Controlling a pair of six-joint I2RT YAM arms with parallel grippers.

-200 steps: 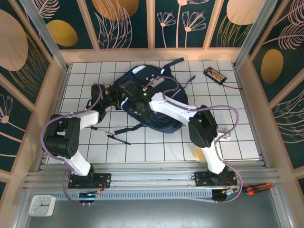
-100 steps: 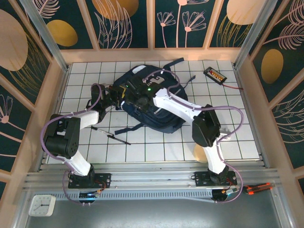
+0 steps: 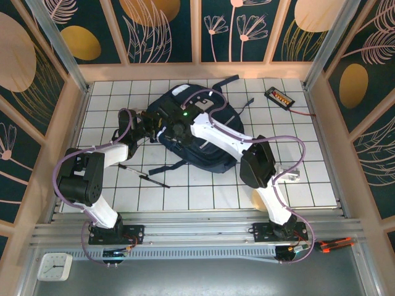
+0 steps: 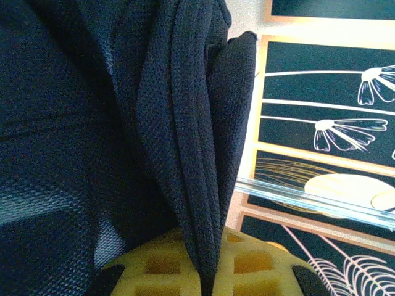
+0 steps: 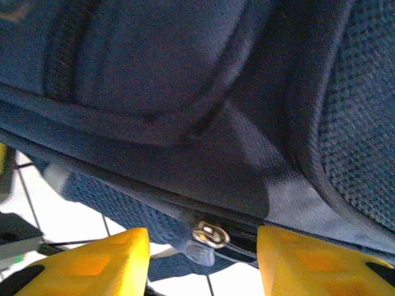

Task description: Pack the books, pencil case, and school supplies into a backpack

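The navy backpack [image 3: 207, 135] lies in the middle of the tiled table. At its left edge my left gripper [image 3: 150, 123] is shut, and its yellow fingers [image 4: 154, 268] pinch a fold of the backpack's navy fabric [image 4: 191, 154]. My right gripper [image 3: 174, 127] hovers over the bag's left part and is open. A metal zipper pull [image 5: 210, 235] sits between its fingers [image 5: 99, 262] without touching them. A thin black pen [image 3: 144, 176] lies on the tiles in front of the bag. The books and the pencil case are hidden.
A black device with orange buttons [image 3: 279, 97] and a red wire lies at the back right. Pink wall frames [image 3: 80, 111] close in the table on three sides. A backpack strap [image 3: 163, 168] trails toward the pen.
My right gripper has hardly moved, and its jaws are still open. The left gripper has kept its hold on the fabric.
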